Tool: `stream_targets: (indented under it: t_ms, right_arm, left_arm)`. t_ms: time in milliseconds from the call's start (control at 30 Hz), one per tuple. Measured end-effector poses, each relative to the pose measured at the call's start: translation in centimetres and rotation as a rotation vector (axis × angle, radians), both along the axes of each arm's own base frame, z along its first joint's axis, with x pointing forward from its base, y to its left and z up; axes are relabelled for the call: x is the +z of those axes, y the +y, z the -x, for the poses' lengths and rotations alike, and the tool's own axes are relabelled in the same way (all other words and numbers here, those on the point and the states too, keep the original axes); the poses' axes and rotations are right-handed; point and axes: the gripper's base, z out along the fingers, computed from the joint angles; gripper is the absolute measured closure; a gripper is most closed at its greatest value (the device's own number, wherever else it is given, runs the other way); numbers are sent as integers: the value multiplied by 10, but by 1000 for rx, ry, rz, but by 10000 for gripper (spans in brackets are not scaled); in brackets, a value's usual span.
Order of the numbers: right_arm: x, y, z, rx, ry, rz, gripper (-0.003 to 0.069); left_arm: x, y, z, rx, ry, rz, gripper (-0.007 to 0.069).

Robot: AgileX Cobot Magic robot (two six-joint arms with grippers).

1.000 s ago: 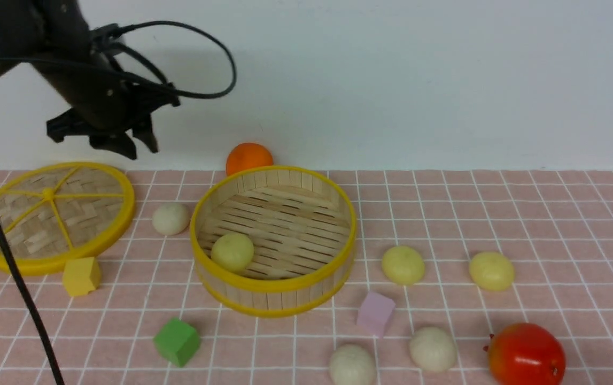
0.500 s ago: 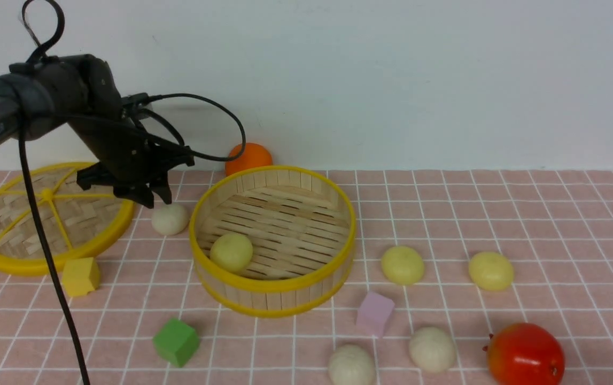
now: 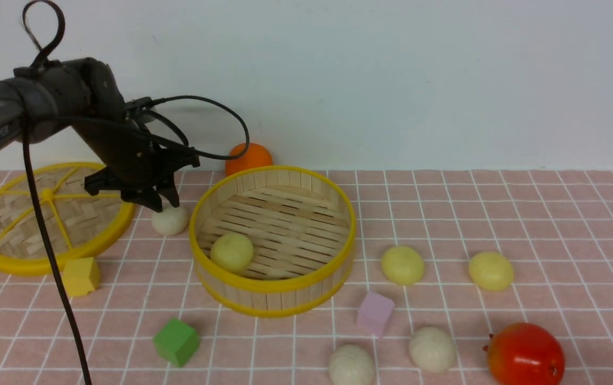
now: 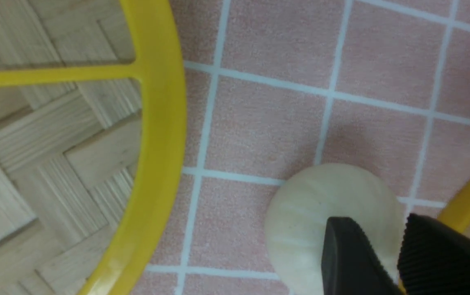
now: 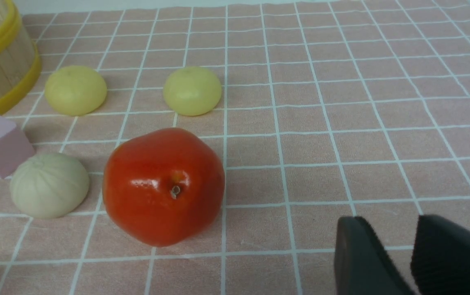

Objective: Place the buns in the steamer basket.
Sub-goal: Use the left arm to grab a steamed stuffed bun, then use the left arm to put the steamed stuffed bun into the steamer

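Left fingers (image 4: 353, 258) slightly parted, pinching nothing, poised right over white bun (image 3: 170, 220) on tabletop (image 3: 552, 214), between lid (image 3: 33, 266) and basket (image 3: 272, 297); touching or not, impossible to tell. Inside basket, by its left wall: yellow bun (image 3: 231, 252). Right of basket: second yellow bun (image 3: 402, 264), third yellow bun (image 3: 491, 271). Nearer the front: second white bun (image 3: 351, 365), third white bun (image 3: 432, 349). Right fingers (image 5: 366, 258) a little apart, empty, over bare tabletop near red fruit (image 5: 163, 186).
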Motion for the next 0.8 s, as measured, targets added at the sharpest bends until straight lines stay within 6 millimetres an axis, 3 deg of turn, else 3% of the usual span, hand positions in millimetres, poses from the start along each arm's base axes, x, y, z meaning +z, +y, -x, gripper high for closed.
stream_targets:
  t_ms: [233,433,467,500,633,667,733,800]
  right_arm:
    - [0,0,0,0,0,0,417]
    - [0,0,0,0,0,0,417]
    - [0,0,0,0,0,0,417]
    - [0,0,0,0,0,0,417]
    - [0,0,0,0,0,0,417]
    - [0,0,0,0,0,0,417]
    - [0,0,0,0,0,0,417]
    - [0,0,0,0,0,0,417]
  left_arm:
    - [-13,0,-3,-1,17,-6,403]
    - [0,0,-4,-33,12,-16,583]
    - [14,-1,-5,-48,7,-21,612]
    - [14,-1,-5,-48,6,-21,612]
    - [79,-5,-2,-82,-79,11,612]
    - [85,-6,-1,-86,-88,16,612]
    - [116,-23,9,-139,-142,75,612]
    - [122,-35,13,-173,-150,104,612]
